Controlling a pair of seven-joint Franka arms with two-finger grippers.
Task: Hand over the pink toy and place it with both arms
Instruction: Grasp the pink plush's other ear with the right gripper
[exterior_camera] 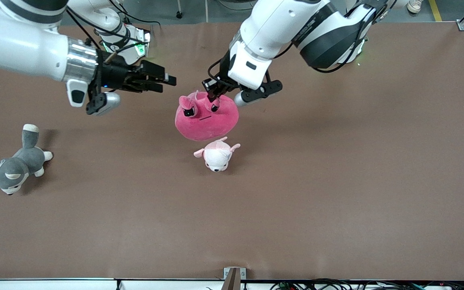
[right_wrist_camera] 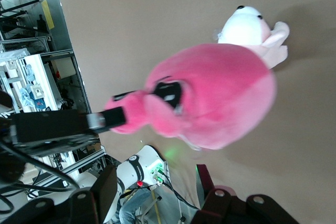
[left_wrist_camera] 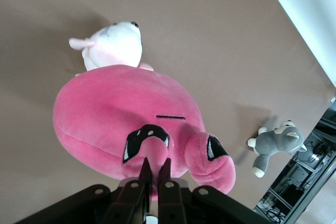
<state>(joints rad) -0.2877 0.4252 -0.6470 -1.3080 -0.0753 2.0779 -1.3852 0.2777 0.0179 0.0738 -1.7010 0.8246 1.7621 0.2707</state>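
Observation:
The pink toy is a hot-pink blob plush with angry black eyes. It hangs above the table, over the middle. My left gripper is shut on a fold of plush at its top, on the bump of one eye; the pinch shows in the left wrist view, with the toy below it. My right gripper is open and empty, level with the toy and a short way from it toward the right arm's end. The right wrist view shows the toy ahead of the spread fingers.
A small pale pink-and-white plush lies on the table just under and nearer the camera than the hanging toy. A grey-and-white plush animal lies toward the right arm's end. The brown table stretches wide around them.

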